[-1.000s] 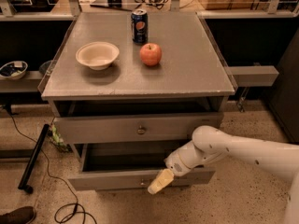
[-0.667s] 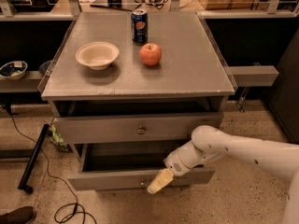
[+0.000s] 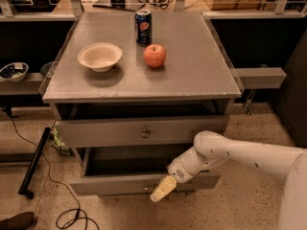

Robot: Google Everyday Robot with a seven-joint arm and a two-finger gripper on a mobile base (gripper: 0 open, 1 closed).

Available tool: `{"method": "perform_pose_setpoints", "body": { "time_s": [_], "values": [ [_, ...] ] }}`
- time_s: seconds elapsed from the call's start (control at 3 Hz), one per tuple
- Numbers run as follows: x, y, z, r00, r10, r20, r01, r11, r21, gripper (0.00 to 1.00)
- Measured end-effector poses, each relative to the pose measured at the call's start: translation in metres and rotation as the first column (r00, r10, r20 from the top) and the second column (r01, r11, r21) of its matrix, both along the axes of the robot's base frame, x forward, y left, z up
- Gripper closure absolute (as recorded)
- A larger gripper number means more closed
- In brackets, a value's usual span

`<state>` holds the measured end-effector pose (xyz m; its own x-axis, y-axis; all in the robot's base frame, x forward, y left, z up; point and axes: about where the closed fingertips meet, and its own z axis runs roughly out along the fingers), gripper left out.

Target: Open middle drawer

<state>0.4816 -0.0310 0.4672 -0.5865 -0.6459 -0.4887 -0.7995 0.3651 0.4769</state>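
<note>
1. Cabinet (image 3: 192,66): a grey unit fills the centre of the view, with its flat top carrying three items.
2. Robot arm (image 3: 249,155): a white arm enters from the 4 o'clock edge and reaches toward 9 o'clock, across the lower front of the cabinet.
3. Upper drawer (image 3: 105,132): this grey front sits directly under the top. A dark gap shows above it, and a small round knob (image 3: 145,133) sits at its centre.
4. Middle drawer (image 3: 110,185): it is located at 6 o'clock from the upper drawer. Its front stands well forward of the cabinet body, and its dark interior is exposed behind the panel. Its own knob can be made out.
5. Black pole (image 3: 34,162): it lies on the speckled floor at 9 o'clock from the middle drawer.
6. Bowl (image 3: 100,56): a cream bowl stands upright on the top, at 9 o'clock from the apple and apart from it.
7. Gripper (image 3: 162,189): its pale yellow tip lies against the middle drawer front, just to the 3 o'clock side of the panel centre and pointing toward 7 o'clock. Its opening state cannot be told.
8. Can (image 3: 143,27): a blue can stands upright at 11 o'clock from the apple, near it.
9. Apple (image 3: 155,55): a red apple sits near the centre of the top.
</note>
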Motion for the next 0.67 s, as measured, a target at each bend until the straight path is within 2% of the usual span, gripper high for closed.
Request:
{"method": "perform_pose_setpoints", "body": {
  "time_s": [0.67],
  "values": [
    [-0.0024, -0.0006, -0.0008, 0.9999, 0.002, -0.015, -0.002, 1.000, 0.005, 0.00]
  ]
}}
